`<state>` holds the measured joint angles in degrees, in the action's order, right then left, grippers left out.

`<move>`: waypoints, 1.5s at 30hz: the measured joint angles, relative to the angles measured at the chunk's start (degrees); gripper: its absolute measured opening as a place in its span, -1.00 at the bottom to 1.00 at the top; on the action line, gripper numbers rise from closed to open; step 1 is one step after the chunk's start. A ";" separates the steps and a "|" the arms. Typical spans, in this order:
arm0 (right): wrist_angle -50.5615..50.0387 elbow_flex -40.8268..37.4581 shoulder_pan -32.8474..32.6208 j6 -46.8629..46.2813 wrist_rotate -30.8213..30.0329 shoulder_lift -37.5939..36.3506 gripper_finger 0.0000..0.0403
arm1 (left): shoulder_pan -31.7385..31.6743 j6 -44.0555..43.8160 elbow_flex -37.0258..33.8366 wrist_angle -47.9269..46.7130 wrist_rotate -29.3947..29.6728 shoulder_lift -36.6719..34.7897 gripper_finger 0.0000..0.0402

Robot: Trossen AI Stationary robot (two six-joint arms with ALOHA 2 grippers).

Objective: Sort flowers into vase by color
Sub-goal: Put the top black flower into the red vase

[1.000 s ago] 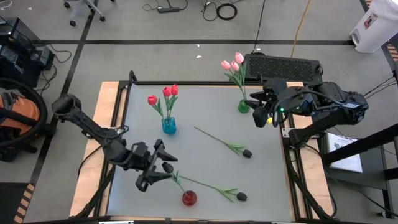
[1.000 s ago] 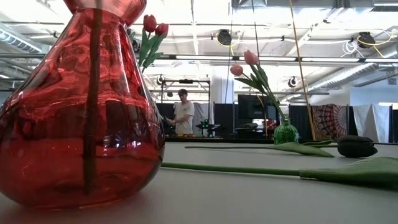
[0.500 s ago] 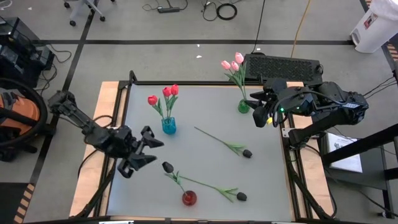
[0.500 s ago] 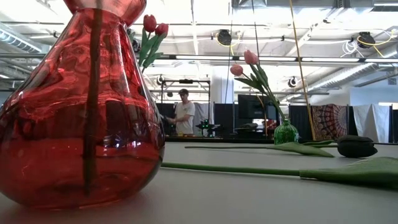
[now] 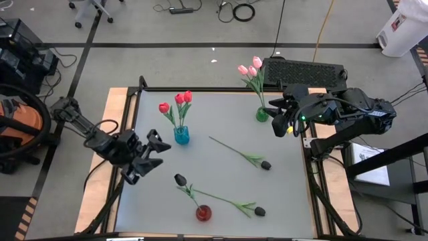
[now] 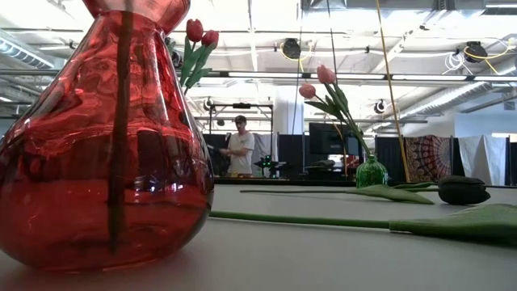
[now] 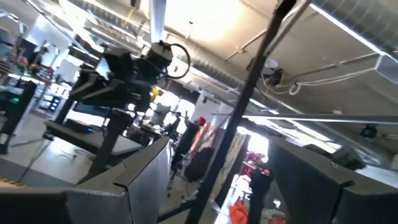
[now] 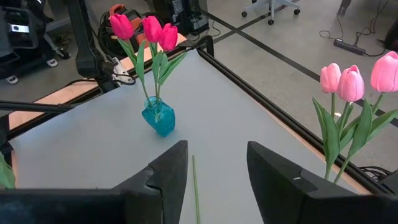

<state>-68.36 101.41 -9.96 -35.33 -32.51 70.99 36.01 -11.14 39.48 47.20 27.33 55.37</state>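
Left gripper (image 5: 152, 155), jaws spread and empty, hovers over the counter's (image 5: 221, 107) left edge. Red tulips (image 5: 176, 102) fill the blue vase (image 5: 181, 134), pink tulips (image 5: 250, 69) the green vase (image 5: 262, 114). One black tulip (image 5: 180, 180) stands in the red vase (image 5: 203, 213); two black tulips (image 5: 265, 164) lie loose. Right gripper (image 5: 279, 123), half-open and empty, waits beside the green vase.

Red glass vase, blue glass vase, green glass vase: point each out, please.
Red glass vase (image 5: 203, 213), high view, rim.
Blue glass vase (image 5: 181, 135), high view, body.
Green glass vase (image 6: 371, 172), low view, body.
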 joint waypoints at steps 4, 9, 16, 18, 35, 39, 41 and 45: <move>0.00 0.00 0.00 0.00 -0.01 0.01 -0.22 | -1.69 -0.35 0.00 0.24 0.97 0.00 0.34; 0.21 0.00 0.00 0.00 -0.17 -0.01 -0.22 | -2.99 -0.06 0.00 0.31 3.80 0.00 0.34; 3.23 0.00 0.00 0.46 -0.28 -0.01 -0.22 | -4.07 -0.54 0.00 1.50 10.36 0.00 0.34; 4.78 0.00 0.00 0.06 -0.57 -0.01 -0.22 | -4.24 -0.50 0.00 2.21 11.72 0.00 0.34; 11.66 0.02 0.23 -2.93 -0.34 0.98 -0.22 | -8.90 6.20 1.33 10.92 9.07 -0.03 0.34; 15.16 0.02 0.26 1.32 2.54 1.89 -0.22 | -9.59 11.37 5.99 8.85 7.52 -0.17 0.34; 15.64 0.02 0.26 2.68 5.01 2.61 -0.22 | -9.86 13.80 8.71 6.09 6.97 -0.11 0.34; 13.94 0.02 0.26 3.45 8.72 4.48 -0.22 | -10.18 16.52 14.96 -3.57 7.10 -0.16 0.34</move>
<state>-54.42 101.43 -9.69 -31.88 -23.79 75.46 25.83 5.39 54.45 43.63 34.43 55.22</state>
